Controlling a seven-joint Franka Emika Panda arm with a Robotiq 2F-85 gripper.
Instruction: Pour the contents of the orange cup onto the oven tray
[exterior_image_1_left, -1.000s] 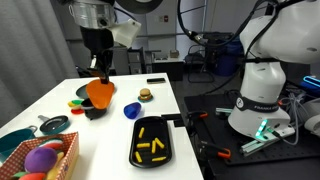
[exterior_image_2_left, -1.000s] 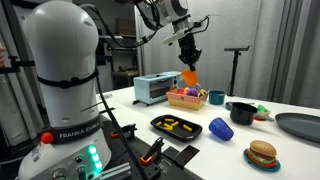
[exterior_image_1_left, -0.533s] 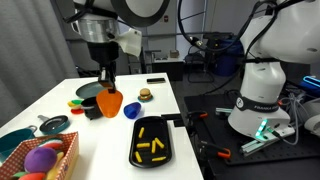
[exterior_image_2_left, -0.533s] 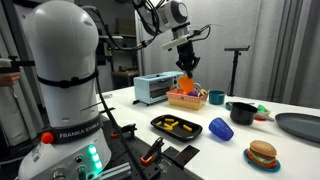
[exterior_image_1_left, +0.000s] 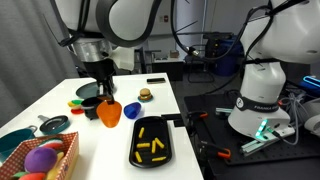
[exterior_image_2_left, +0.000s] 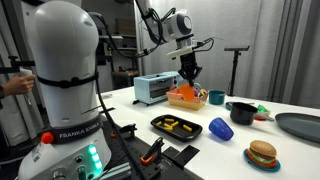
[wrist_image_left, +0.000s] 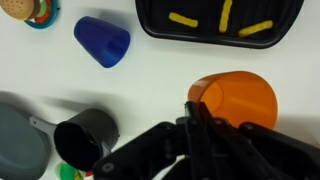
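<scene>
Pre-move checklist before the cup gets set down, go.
1. Grip: gripper shut on the orange cup, rim pinched between the fingers in the wrist view: ok.
2. Contents out: yellow pieces lie in the oven tray; cup mouth looks empty in the wrist view: ok.
3. Cup attitude: tilted, not upright, in an exterior view: not ok for placing.
4. Drop zone: bare tabletop lies between the cup and the blue cup, which is on its side; black pot is close by: ok, but tight.
5. Height above the table: gripper still well up.
</scene>
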